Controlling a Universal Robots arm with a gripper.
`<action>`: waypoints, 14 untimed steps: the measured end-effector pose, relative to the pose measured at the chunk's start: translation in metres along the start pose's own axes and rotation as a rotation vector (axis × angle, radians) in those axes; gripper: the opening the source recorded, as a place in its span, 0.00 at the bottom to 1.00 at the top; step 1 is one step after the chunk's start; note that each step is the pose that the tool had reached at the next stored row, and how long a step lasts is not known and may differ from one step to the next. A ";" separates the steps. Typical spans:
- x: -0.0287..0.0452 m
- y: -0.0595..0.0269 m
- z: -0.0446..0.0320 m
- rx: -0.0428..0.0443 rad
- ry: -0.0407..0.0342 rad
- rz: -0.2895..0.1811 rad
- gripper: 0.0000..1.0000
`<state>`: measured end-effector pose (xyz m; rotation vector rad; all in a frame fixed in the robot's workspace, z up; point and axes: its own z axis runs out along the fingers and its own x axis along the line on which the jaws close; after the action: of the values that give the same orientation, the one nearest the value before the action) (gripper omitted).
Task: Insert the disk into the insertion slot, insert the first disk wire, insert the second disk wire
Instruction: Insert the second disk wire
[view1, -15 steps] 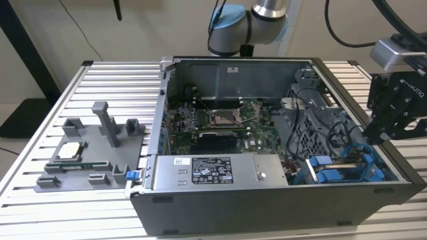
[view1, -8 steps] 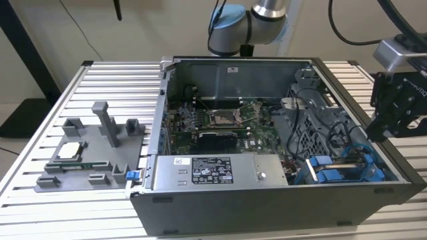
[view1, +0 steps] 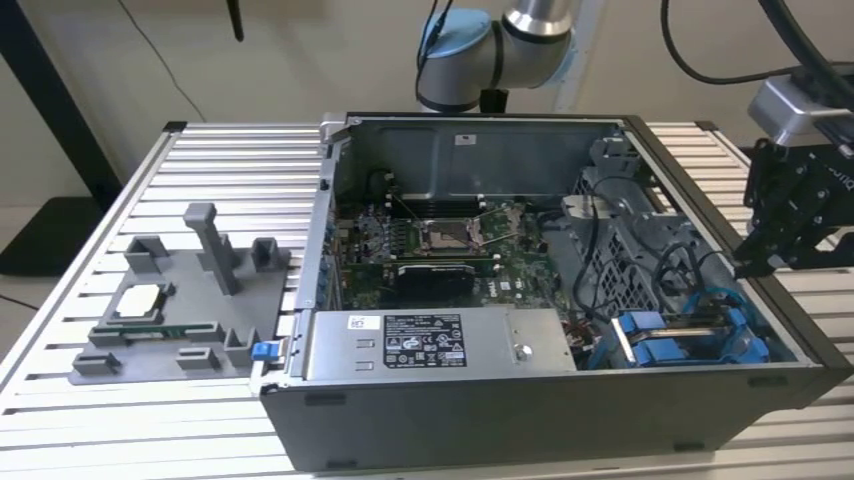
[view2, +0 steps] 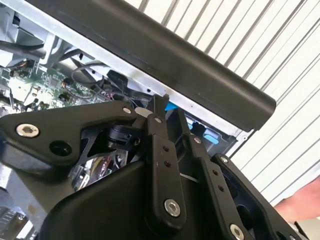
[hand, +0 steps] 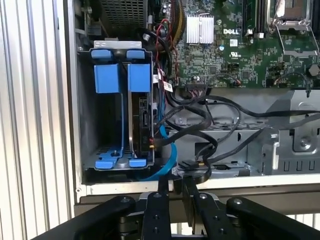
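Note:
The disk (hand: 142, 125) stands on edge in its blue carrier (hand: 139, 77) inside the insertion slot (hand: 87, 125), a grey metal cage at the case's corner. A second blue carrier (hand: 107, 77) sits beside it. In the exterior view the blue carriers (view1: 681, 345) show at the case's near right corner. A loose black wire with a flat connector (hand: 192, 165) and a blue cable (hand: 170, 150) lie just beside the cage. My gripper (hand: 175, 186) (view1: 745, 268) (view2: 165, 107) hovers over the case's side rim next to the cage, fingers close together with nothing between them.
The open computer case (view1: 534, 420) lies on a slatted metal table (view1: 227, 150). Inside are the motherboard (view1: 441, 240), a grey power supply box (view1: 427, 345) and tangled black cables (hand: 225, 125). A grey fixture with small parts (view1: 174, 310) stands on the exterior view's left.

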<state>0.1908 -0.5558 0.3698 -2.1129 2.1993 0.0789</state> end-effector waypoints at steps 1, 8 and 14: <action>0.0000 0.0000 0.0002 0.0014 -0.0008 -0.002 1.00; 0.0000 0.0001 0.0033 0.0144 -0.0028 -0.016 1.00; 0.0001 0.0002 0.0046 0.0192 -0.0093 -0.022 1.00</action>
<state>0.1907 -0.5554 0.3652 -2.1219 2.1622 0.0657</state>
